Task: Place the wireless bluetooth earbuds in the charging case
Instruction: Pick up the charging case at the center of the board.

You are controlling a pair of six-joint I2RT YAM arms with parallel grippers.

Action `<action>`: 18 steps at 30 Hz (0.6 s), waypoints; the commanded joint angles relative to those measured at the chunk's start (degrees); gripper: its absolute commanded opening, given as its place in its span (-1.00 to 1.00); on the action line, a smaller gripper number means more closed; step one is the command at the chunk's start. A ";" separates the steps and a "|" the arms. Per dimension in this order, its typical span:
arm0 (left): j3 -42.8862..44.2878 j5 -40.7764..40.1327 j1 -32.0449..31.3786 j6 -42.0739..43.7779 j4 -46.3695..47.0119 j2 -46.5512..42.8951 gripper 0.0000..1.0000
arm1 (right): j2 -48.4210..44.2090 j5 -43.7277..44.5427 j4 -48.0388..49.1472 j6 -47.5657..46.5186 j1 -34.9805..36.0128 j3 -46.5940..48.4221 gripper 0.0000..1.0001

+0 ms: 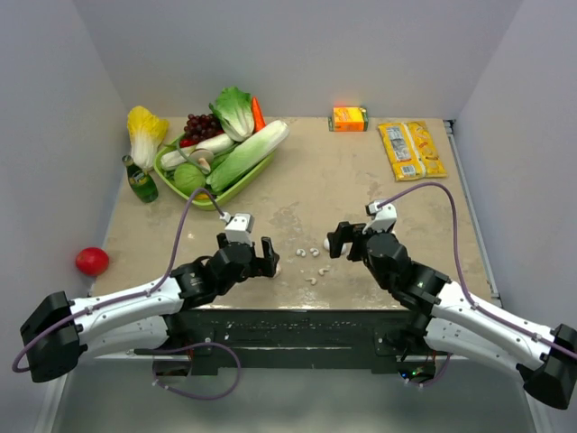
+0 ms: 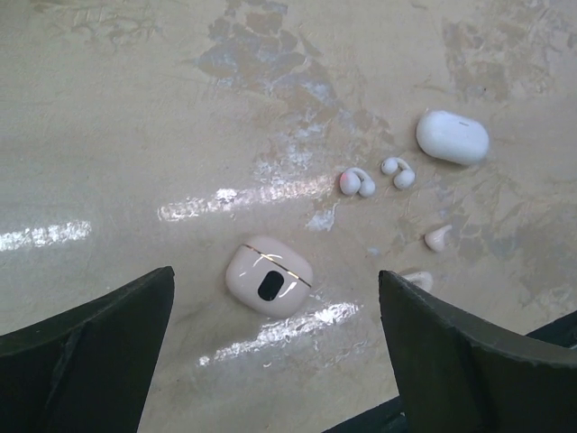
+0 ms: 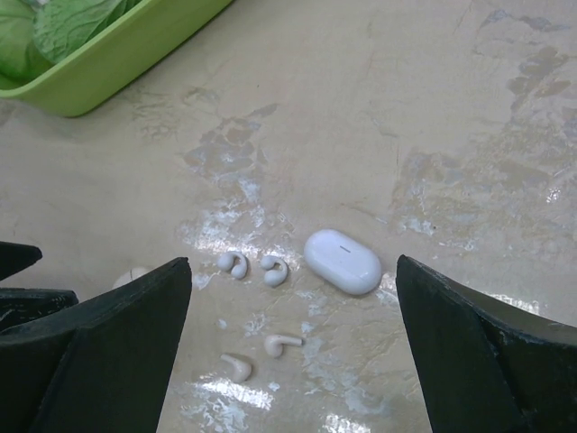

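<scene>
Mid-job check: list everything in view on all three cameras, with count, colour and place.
small white plastic earbuds: four, white, loose at the centre of the beige table
glossy white pebble-shaped case: one, white, right of the earbuds
cream rounded case with a dark oval: one, cream, left of the earbuds
lime-green plastic tray: one, green, far left, holding vegetables and grapes
yellow-white leafy cabbage: one, left of the tray
green glass bottle: one, by the tray
red round ball: one, left edge
orange carton: one, far edge
yellow packet: one, far right
left gripper: black, open
right gripper: black, open
</scene>
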 commanded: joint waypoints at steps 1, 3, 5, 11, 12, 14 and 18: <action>2.94 0.99 -0.07 2.75 -2.86 0.19 1.00 | -1.30 -1.68 -0.53 -1.81 -0.13 1.78 0.96; 2.94 1.08 0.01 2.84 -4.70 0.72 1.00 | -2.00 -2.91 -0.45 -2.43 -0.13 1.51 0.96; 2.77 1.34 -0.07 2.58 -5.76 0.98 1.00 | -2.79 -5.01 0.16 -2.96 -0.13 0.90 0.96; 2.15 3.01 -0.16 3.98 -7.70 1.42 0.63 | -1.31 -8.01 0.52 -3.66 -0.13 0.54 0.96; 1.98 3.27 -0.16 4.33 -7.88 1.42 0.57 | -0.95 -8.54 0.52 -3.66 -0.13 0.63 0.95; 2.15 3.28 -0.16 4.42 -9.28 2.04 0.48 | -0.07 -8.89 0.34 -3.58 -0.13 0.72 0.95; 1.80 4.59 -0.34 4.69 -9.81 3.01 0.05 | 0.63 -9.51 0.43 -3.22 -0.13 0.28 0.94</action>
